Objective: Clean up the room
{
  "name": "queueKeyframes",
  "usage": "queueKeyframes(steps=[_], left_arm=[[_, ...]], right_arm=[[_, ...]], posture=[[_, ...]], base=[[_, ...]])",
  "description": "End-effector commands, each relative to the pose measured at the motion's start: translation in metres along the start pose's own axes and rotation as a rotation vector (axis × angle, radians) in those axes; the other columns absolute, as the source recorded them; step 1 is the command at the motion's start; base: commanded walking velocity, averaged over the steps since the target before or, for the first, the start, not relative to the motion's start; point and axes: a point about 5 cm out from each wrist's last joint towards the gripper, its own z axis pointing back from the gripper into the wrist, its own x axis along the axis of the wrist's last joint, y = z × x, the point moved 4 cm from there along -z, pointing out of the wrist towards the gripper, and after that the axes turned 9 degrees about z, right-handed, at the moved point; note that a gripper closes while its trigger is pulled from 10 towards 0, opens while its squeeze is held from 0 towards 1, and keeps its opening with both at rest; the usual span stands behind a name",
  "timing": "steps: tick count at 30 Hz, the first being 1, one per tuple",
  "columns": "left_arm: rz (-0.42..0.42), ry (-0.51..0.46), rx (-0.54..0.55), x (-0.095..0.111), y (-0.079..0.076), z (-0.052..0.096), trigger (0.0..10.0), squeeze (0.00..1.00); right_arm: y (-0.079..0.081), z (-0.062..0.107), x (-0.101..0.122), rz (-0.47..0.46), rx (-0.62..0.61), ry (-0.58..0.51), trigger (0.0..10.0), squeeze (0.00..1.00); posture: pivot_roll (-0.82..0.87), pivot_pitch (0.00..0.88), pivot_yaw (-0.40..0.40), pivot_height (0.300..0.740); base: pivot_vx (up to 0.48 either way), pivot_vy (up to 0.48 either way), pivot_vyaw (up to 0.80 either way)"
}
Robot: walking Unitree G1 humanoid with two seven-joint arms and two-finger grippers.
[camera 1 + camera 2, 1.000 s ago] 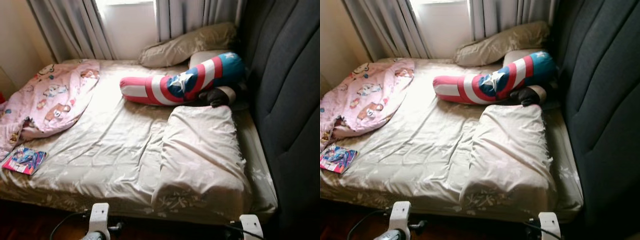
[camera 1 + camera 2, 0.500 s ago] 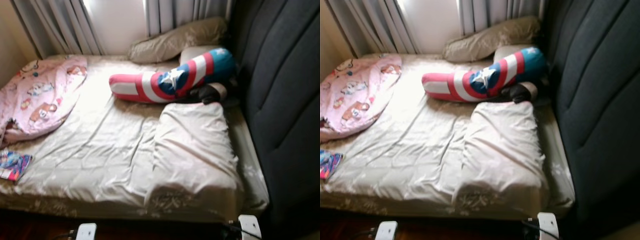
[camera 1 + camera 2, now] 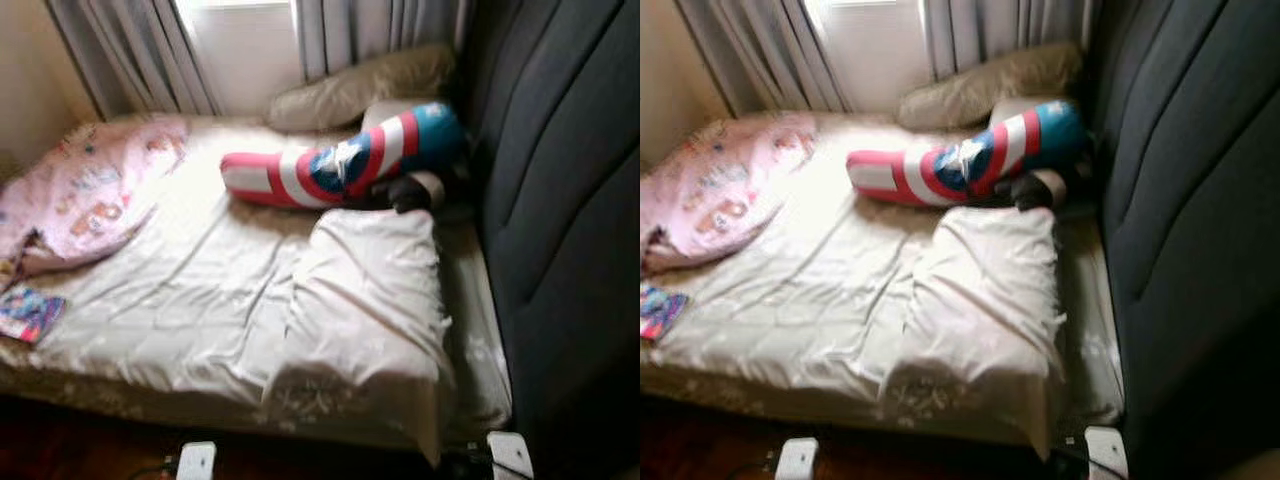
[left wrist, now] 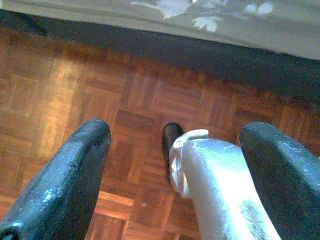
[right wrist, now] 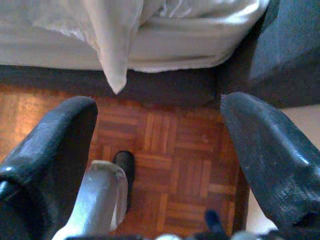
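A bed (image 3: 200,300) with a crumpled beige sheet lies before me. A big beige pillow (image 3: 365,300) rests on its near right part, one corner hanging over the edge (image 5: 114,60). Behind it lies a red, white and blue bolster (image 3: 340,165) with a star, and a small dark thing (image 3: 405,192) beside it. A pink patterned blanket (image 3: 85,195) is bunched at the left, with a colourful flat book (image 3: 30,312) near the left edge. My left gripper (image 4: 177,131) hangs open over the parquet floor. My right gripper (image 5: 160,105) hangs open by the bed's near right corner.
A dark grey padded headboard (image 3: 560,200) rises along the right side. Another beige pillow (image 3: 360,85) leans at the back under grey curtains (image 3: 130,50) and a bright window. The parquet floor (image 4: 75,100) runs along the bed's near side.
The whole picture has shifted and blurred as the camera moved; the bed sits a little further left and lower. A corner of the near right pillow now hangs over the bed's edge. Both arms still hang low.
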Motion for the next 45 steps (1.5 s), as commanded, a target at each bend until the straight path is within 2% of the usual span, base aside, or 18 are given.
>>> queueKeyframes(steps=[1,9,15,22,27,30,32,33,39,45], left_arm=[[-0.003,0.005,0.028,0.0,0.009,0.001,10.0,0.0],[-0.015,-0.006,0.018,0.007,0.003,-0.001,10.0,0.0],[-0.042,-0.03,0.001,0.017,-0.001,-0.003,10.0,0.0],[-0.037,-0.088,0.003,0.042,0.013,-0.003,10.0,0.0],[-0.026,-0.133,-0.011,0.057,0.014,-0.003,10.0,0.0],[0.001,-0.162,-0.024,0.067,0.01,-0.004,10.0,0.0],[-0.008,-0.177,-0.047,0.078,-0.007,-0.008,10.0,0.0],[-0.008,-0.177,-0.047,0.078,-0.007,-0.008,10.0,0.0],[-0.039,-0.189,-0.071,0.083,-0.036,-0.012,10.0,0.0],[-0.018,-0.222,-0.082,0.088,-0.037,-0.011,10.0,0.0]], right_arm=[[0.007,-0.001,0.0,-0.014,0.015,0.002,10.0,0.0],[0.008,-0.001,0.0,-0.013,0.022,0.001,10.0,0.0],[0.008,-0.001,-0.001,-0.029,0.018,0.001,10.0,0.0],[0.008,-0.001,-0.001,-0.048,0.012,0.0,10.0,0.0],[0.008,-0.001,-0.002,-0.07,0.005,-0.004,10.0,0.0],[0.008,0.0,-0.001,-0.09,0.002,-0.012,10.0,0.0],[0.008,0.0,-0.001,-0.092,0.001,-0.013,10.0,0.0],[0.008,0.0,-0.001,-0.092,0.001,-0.013,10.0,0.0],[0.008,-0.001,-0.002,-0.113,-0.011,-0.009,10.0,0.0],[0.007,0.0,-0.002,-0.111,-0.008,-0.007,10.0,0.0]], posture=[[-0.01,0.0,0.012,0.74],[-0.01,0.0,0.015,0.74],[-0.01,0.0,0.017,0.74],[-0.01,0.0,0.016,0.74],[0.01,0.0,0.012,0.74],[0.01,0.0,0.014,0.74],[0.0,0.0,0.018,0.74],[0.0,0.0,0.018,0.74],[-0.02,0.0,0.026,0.74],[-0.01,0.0,0.022,0.74]], base=[[0.0,0.48,0.0],[0.0,0.44,0.0],[0.0,0.0,0.0],[0.0,0.0,0.0],[0.0,0.0,0.0],[0.0,0.0,0.0],[0.0,0.0,0.0],[0.0,0.0,0.0],[0.0,-0.292,0.0],[0.0,-0.155,0.0]])
